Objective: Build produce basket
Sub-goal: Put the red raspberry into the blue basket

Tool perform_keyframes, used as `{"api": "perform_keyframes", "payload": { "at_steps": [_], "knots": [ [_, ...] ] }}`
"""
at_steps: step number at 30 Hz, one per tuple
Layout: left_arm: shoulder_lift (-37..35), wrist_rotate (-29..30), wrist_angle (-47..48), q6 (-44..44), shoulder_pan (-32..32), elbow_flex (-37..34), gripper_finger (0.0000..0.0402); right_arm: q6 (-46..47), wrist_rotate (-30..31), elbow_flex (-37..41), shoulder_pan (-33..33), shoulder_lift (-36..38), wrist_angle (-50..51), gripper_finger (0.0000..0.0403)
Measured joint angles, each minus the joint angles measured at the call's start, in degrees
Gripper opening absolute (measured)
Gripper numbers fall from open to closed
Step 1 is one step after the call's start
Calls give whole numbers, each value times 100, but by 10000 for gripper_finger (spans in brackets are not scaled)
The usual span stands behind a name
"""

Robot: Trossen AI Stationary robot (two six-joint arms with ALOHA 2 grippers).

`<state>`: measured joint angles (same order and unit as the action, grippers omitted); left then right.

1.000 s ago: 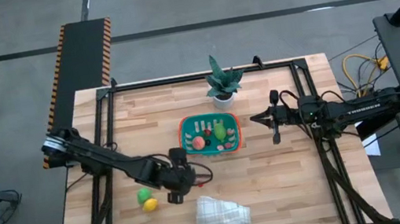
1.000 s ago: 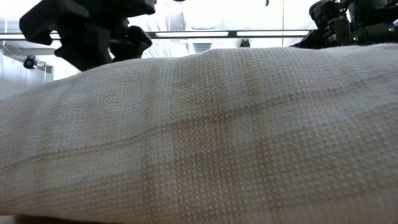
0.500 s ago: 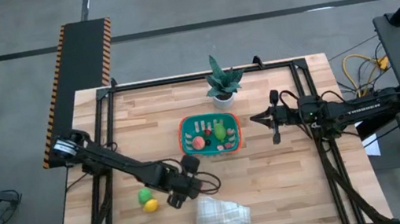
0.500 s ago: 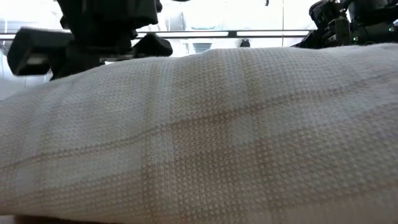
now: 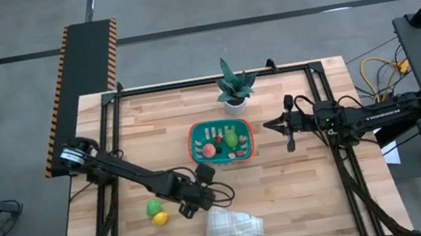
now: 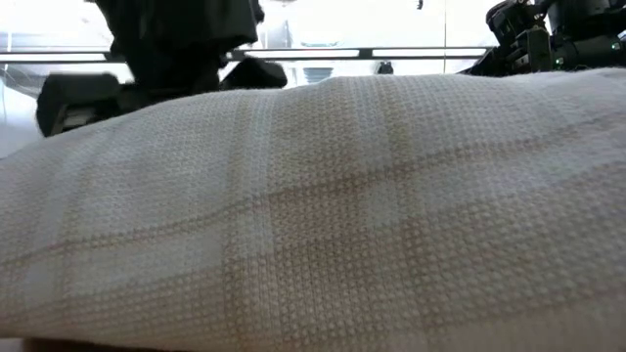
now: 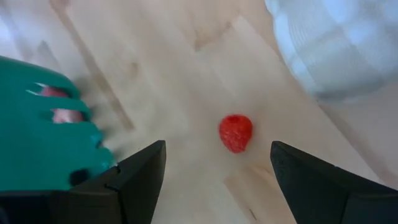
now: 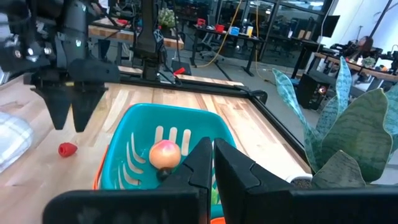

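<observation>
**Tiny strawberry, wide-open pincer**

The left gripper [image 7: 214, 180] hung wide open and empty over a little red strawberry [image 7: 236, 132] lying loose on the table [image 7: 155, 74], between the basket [image 7: 37, 137] and the white cloth [image 7: 336, 43]. It looked light, hard and roll-prone; I'd pinch across its fat middle. The right gripper [image 8: 210, 163] waited shut beside the basket.

left pincer [image 5: 203, 173] moved down and slightly right toward the cloth, still near the basket [image 5: 196, 143]
</observation>
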<state>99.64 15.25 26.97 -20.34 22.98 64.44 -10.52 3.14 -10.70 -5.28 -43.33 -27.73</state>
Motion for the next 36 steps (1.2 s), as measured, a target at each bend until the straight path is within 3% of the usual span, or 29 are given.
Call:
{"api": "perform_keyframes", "payload": {
  "at_steps": [22,36],
  "knots": [
    [664,-362,-478,-456,-97,1,272,0,0,0,-2,2,13,9],
    [671,-943,-513,-448,-351,-21,175,0,0,0,0,2,20,9]
  ]
}}
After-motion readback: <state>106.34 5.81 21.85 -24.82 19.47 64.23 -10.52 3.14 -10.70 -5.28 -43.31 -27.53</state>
